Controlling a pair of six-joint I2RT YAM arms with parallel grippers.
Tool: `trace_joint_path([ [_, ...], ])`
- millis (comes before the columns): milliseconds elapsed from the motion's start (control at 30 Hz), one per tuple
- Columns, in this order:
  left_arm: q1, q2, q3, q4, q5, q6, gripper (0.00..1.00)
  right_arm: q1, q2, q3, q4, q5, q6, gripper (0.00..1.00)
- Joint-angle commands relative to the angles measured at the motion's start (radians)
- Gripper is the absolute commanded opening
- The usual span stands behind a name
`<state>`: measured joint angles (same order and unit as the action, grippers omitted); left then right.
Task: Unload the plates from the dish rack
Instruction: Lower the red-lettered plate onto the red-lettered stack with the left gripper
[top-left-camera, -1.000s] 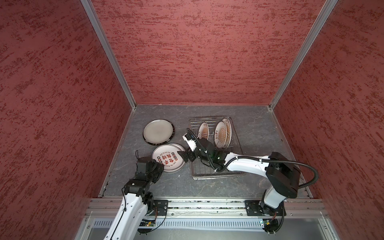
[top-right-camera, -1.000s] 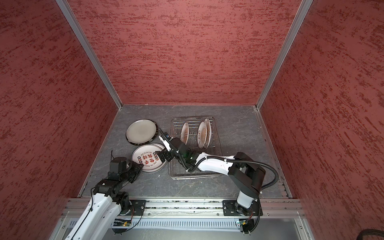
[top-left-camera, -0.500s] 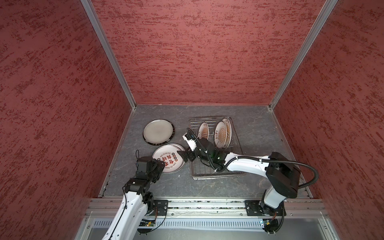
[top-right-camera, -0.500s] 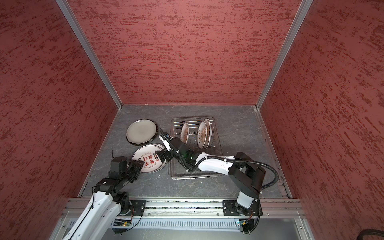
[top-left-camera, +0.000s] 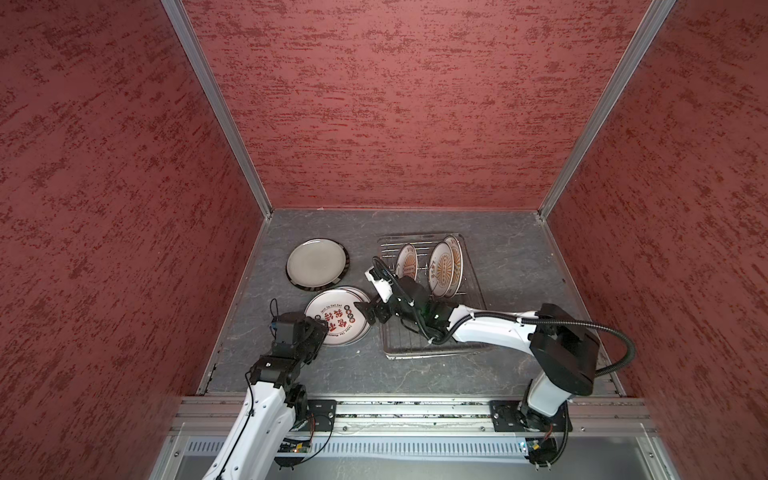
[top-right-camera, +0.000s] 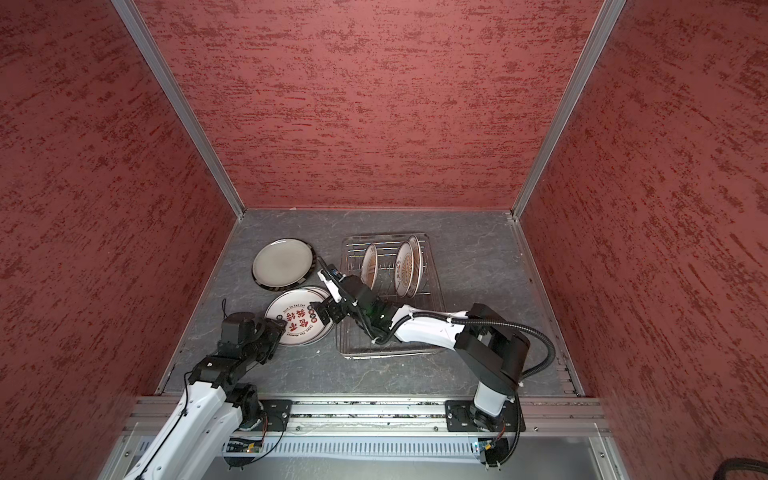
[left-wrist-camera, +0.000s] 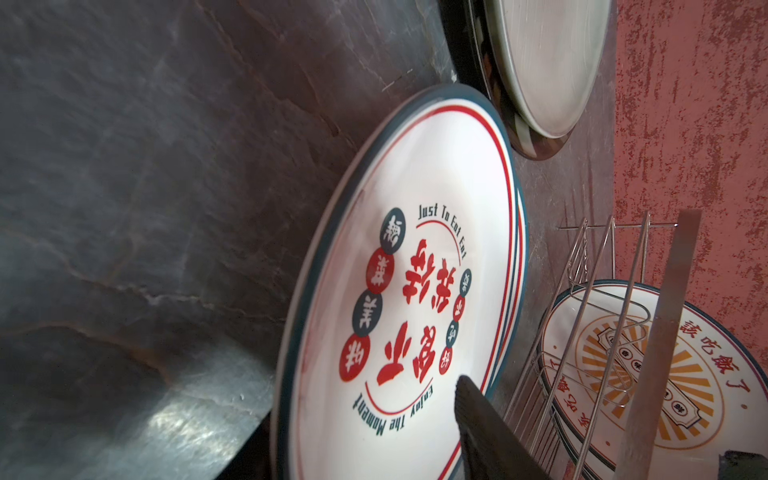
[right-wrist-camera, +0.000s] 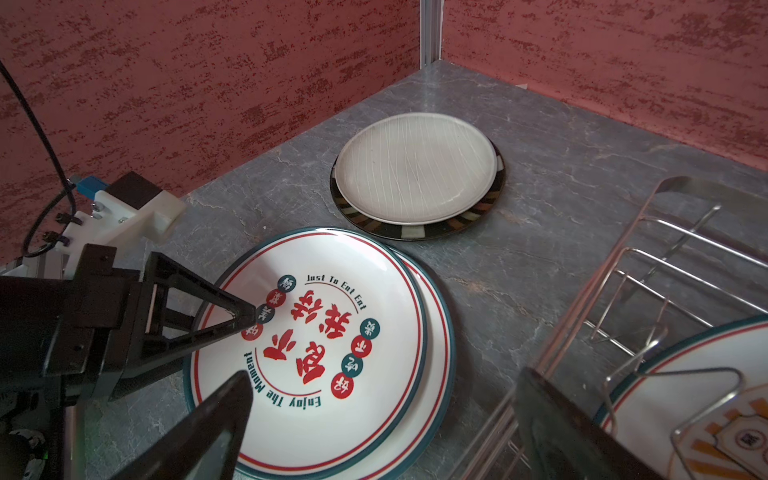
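Two lettered plates (top-left-camera: 338, 322) now lie stacked on the table (top-left-camera: 353, 374) beside the rack (top-left-camera: 428, 355): our left gripper (top-left-camera: 319, 327) has just parted its fingers (right-wrist-camera: 237, 313), releasing the top one. Our right gripper (top-left-camera: 370, 313) hangs wide open, empty. Three plates (top-left-camera: 441, 270) remain racked.

The grey marbled counter (top-left-camera: 511, 266) fills the lower middle of both top views. Directly on it sit a dark-rimmed plate (top-left-camera: 311, 286) left of centre, a stack of white red-lettered plates (top-left-camera: 337, 318) just below, and the dish rack (top-left-camera: 432, 355) to their right.
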<state>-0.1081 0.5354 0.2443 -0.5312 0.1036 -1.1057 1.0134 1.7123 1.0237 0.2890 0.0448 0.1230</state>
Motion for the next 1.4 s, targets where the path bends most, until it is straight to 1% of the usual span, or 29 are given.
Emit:
trace_joint_path([
  [0, -0.008, -0.005, -0.007, 0.020, -0.007, 0.006, 0.58, 0.008, 0.015, 0.007, 0.038, -0.013, -0.003, 0.99],
  [133, -0.013, -0.002, -0.007, 0.023, -0.012, 0.007, 0.64, 0.008, 0.018, 0.007, 0.039, -0.007, -0.005, 0.99],
  [267, -0.019, 0.009, -0.006, 0.031, -0.013, 0.010, 0.67, 0.008, 0.018, 0.007, 0.039, -0.009, -0.003, 0.99],
  [367, -0.024, 0.015, -0.002, 0.032, -0.024, 0.014, 0.76, 0.008, 0.017, 0.007, 0.039, -0.008, -0.003, 0.99],
  [400, -0.028, 0.015, -0.001, 0.033, -0.029, 0.017, 0.81, 0.008, 0.019, 0.007, 0.039, -0.008, -0.004, 0.99],
  [433, -0.031, 0.017, -0.002, 0.034, -0.036, 0.019, 0.82, 0.008, 0.020, 0.007, 0.039, -0.008, -0.004, 0.99],
  [667, -0.043, 0.028, 0.009, 0.026, -0.047, 0.029, 0.84, 0.008, 0.020, 0.008, 0.039, -0.006, -0.002, 0.99],
  [1067, -0.117, 0.030, 0.021, 0.021, -0.113, 0.009, 0.87, 0.008, 0.020, 0.004, 0.039, 0.003, -0.004, 0.99],
  [1100, -0.120, 0.032, 0.021, 0.027, -0.111, 0.009, 0.88, 0.008, 0.020, 0.004, 0.039, 0.004, -0.004, 0.99],
  [1133, -0.122, 0.035, 0.018, 0.038, -0.104, 0.009, 0.92, 0.008, 0.019, 0.004, 0.039, 0.005, -0.004, 0.99],
  [1167, -0.122, 0.042, 0.014, 0.053, -0.094, 0.012, 0.93, 0.008, 0.018, 0.003, 0.039, 0.004, -0.004, 0.99],
  [1233, -0.123, 0.059, 0.013, 0.070, -0.079, 0.015, 0.93, 0.008, 0.019, 0.003, 0.039, 0.004, -0.004, 0.99],
  [1367, -0.126, 0.074, 0.020, 0.063, -0.093, 0.012, 0.93, 0.008, 0.017, 0.001, 0.038, 0.007, -0.004, 0.99],
])
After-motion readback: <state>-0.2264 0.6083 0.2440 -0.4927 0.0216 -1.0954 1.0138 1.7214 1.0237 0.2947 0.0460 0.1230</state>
